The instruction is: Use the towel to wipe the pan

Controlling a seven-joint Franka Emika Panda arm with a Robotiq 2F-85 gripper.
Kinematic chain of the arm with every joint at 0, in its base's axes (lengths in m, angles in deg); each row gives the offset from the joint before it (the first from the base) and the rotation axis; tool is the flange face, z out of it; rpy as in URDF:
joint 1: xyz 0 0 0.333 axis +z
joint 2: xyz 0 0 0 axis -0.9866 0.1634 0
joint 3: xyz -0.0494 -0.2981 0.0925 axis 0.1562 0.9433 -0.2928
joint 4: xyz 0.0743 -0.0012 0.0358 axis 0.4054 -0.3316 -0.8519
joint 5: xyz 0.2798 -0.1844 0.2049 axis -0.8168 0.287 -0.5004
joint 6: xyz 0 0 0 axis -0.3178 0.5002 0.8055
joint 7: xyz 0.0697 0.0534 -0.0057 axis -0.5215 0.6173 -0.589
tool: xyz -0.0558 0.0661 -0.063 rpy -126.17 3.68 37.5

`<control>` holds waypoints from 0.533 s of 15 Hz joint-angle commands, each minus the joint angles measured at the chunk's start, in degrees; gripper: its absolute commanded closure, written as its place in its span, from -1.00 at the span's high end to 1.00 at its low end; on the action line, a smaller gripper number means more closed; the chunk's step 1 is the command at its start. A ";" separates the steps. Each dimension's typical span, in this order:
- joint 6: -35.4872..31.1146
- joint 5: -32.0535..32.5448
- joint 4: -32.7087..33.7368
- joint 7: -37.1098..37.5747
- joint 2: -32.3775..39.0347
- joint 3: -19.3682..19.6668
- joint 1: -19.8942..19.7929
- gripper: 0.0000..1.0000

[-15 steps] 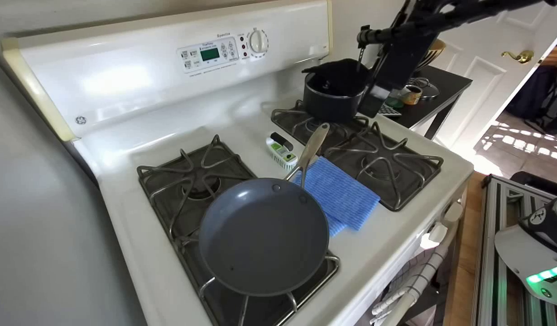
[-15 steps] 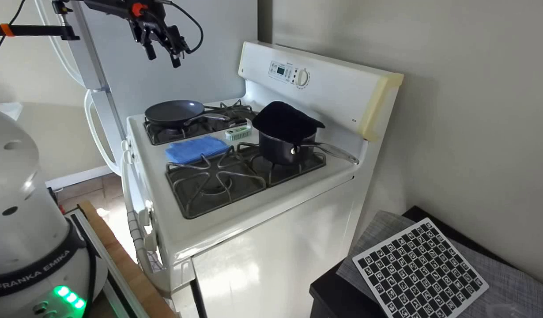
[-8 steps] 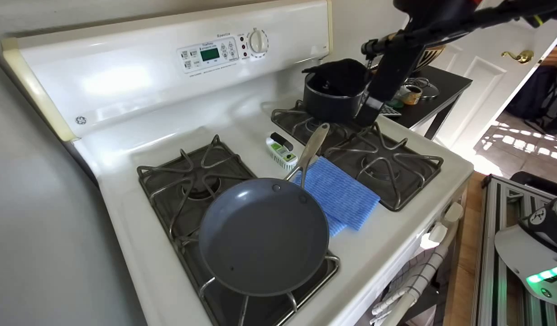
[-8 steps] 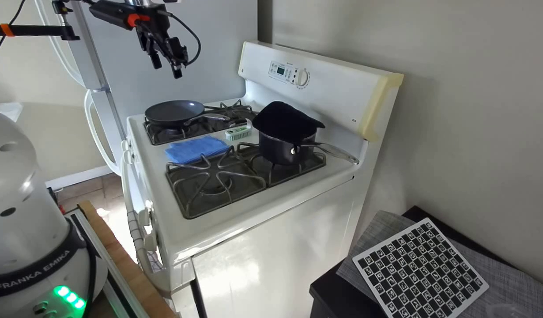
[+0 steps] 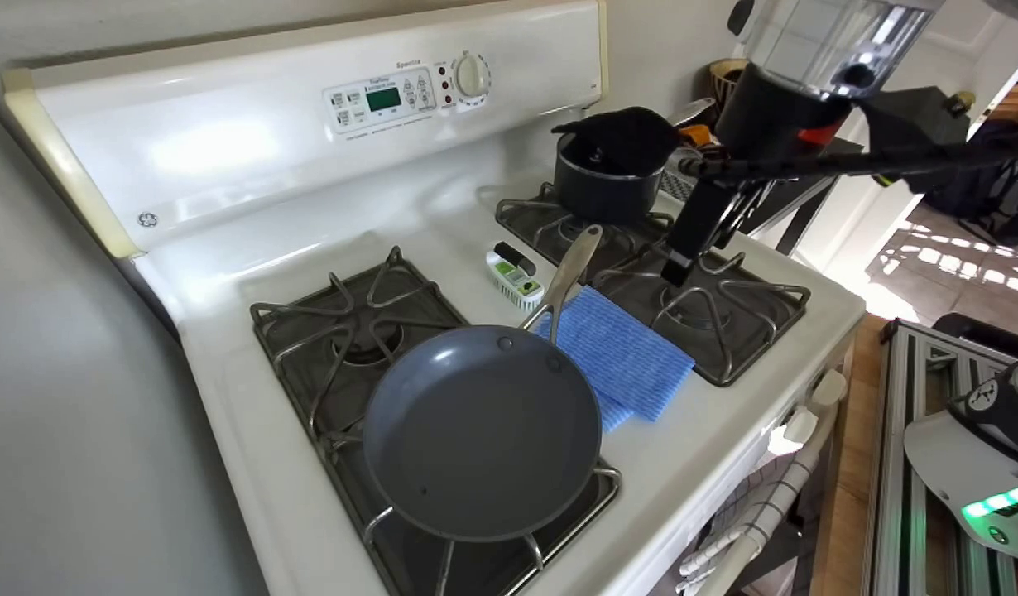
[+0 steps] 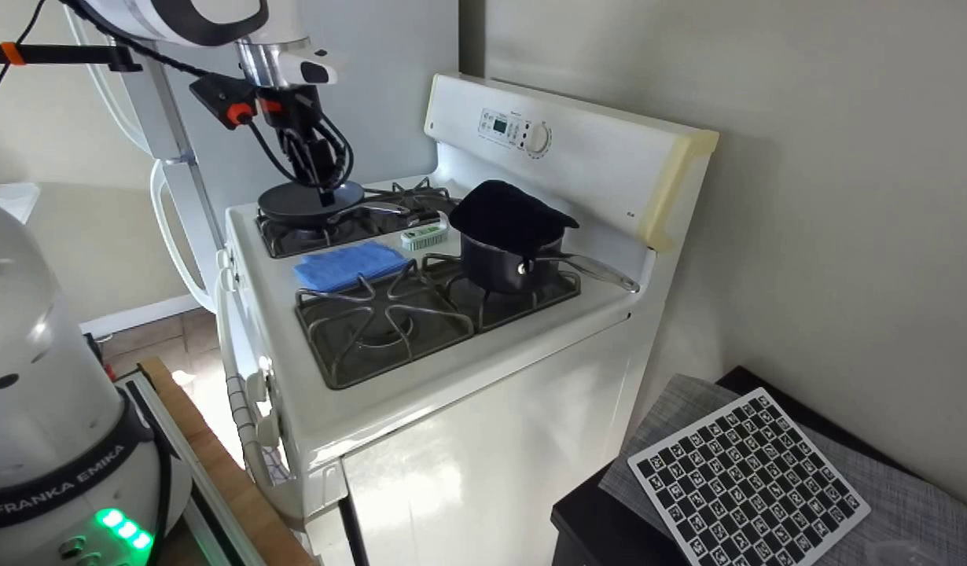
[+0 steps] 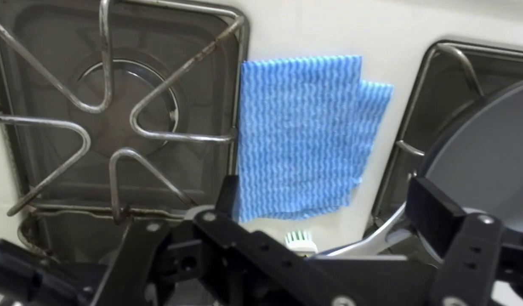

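Black tool (image 7: pixel 331 194), spread wide above the white stovetop (image 7: pixel 321 25); below it, in the wrist view, the folded blue towel (image 7: pixel 302 136) lies flat, showing between the fingertips (image 7: pixel 433 208), one edge just beside a burner grate (image 7: pixel 189 137). Next outward, a shallow, dark grey-blue pan (image 5: pixel 484 439) resting on another, its handle (image 5: pixel 573 269) passing in front of a towel corner in an exterior view and running near a green-and-white brush (image 5: pixel 521 285). Farther out, a deep dark pot (image 6: pixel 495 267) at the stovetop's rear with black fabric (image 6: pixel 511 212) draped over its top, plus a checked cloth (image 5: pixel 775 498) hanging below the front edge.
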 commanded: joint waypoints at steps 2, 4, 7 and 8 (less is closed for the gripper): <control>-5.62 0.28 -1.43 0.70 5.81 -0.49 -0.31 1.00; -7.87 0.75 -1.40 0.33 8.41 -0.60 -0.24 1.00; -10.82 1.31 -1.38 -0.73 12.55 -0.32 -0.12 1.00; -11.72 1.35 -1.38 -1.21 13.79 -0.18 0.06 1.00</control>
